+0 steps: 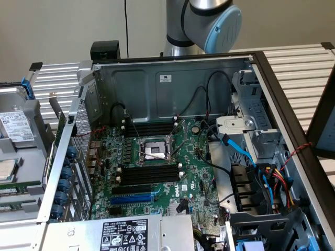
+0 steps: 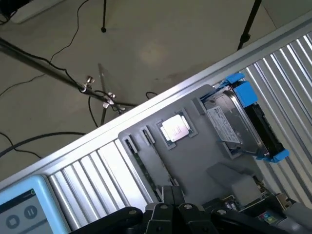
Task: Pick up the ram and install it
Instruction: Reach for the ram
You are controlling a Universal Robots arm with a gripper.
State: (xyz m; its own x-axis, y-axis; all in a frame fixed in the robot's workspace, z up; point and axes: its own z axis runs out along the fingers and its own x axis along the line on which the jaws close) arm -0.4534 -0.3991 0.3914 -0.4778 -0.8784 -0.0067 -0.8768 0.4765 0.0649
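Observation:
The ram (image 2: 142,168) is a narrow dark-green stick standing on edge in a groove of the grey parts tray (image 2: 204,156). My gripper (image 2: 169,194) hangs above the near end of that groove. Its black fingers are shut together with nothing between them. In the exterior view the open computer case shows the motherboard (image 1: 188,172). Black memory slots with white end clips (image 1: 149,175) lie below the processor socket (image 1: 154,151), and another bank (image 1: 149,128) lies above it. The arm's grey and blue joint (image 1: 220,23) rises behind the case.
On the tray lie a loose processor chip (image 2: 175,129) and a hard drive in a blue caddy (image 2: 241,122). The tray (image 1: 21,157) stands at the exterior view's left of the case. A blue expansion slot (image 1: 131,200), cables (image 1: 246,157) and a power supply (image 1: 125,232) crowd the case.

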